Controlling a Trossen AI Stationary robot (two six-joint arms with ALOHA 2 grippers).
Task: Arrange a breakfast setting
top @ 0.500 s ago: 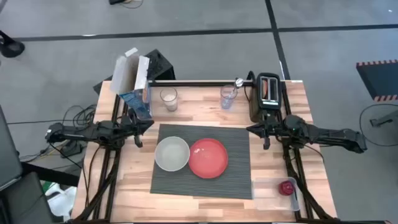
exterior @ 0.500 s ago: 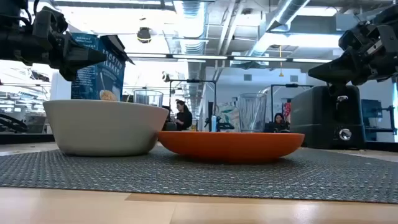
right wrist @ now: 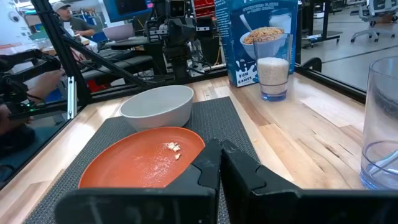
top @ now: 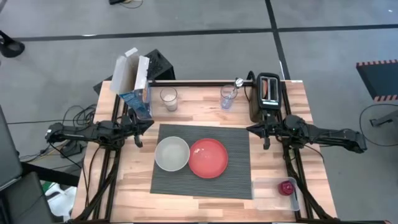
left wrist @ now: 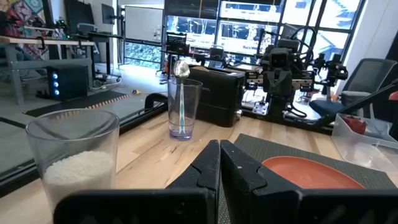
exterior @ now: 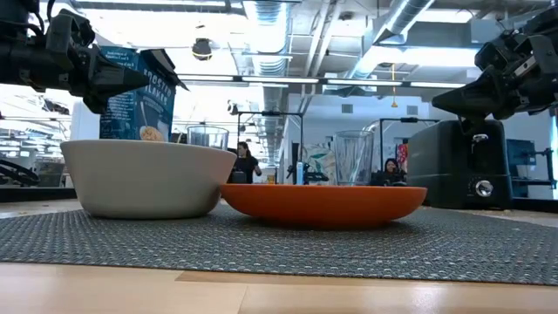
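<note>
A dark grey ribbed placemat (top: 236, 180) lies in the middle of the table. On it stand a pale grey bowl (top: 171, 154) and, to its right, a red-orange plate (top: 208, 157). A metal spoon (top: 235, 86) stands in a clear glass (top: 228, 97) at the far side. A small red round item (top: 286, 187) lies in a clear tray (top: 273, 193) at the near right. My left gripper (top: 138, 140) hangs shut and empty above the table, left of the mat. My right gripper (top: 266, 142) hangs shut and empty at the mat's right edge.
A black toaster (top: 268, 94) stands at the far right. A glass holding white grains (top: 168, 98) and a blue cereal box (top: 135, 99) stand at the far left. People show in the room beyond the table.
</note>
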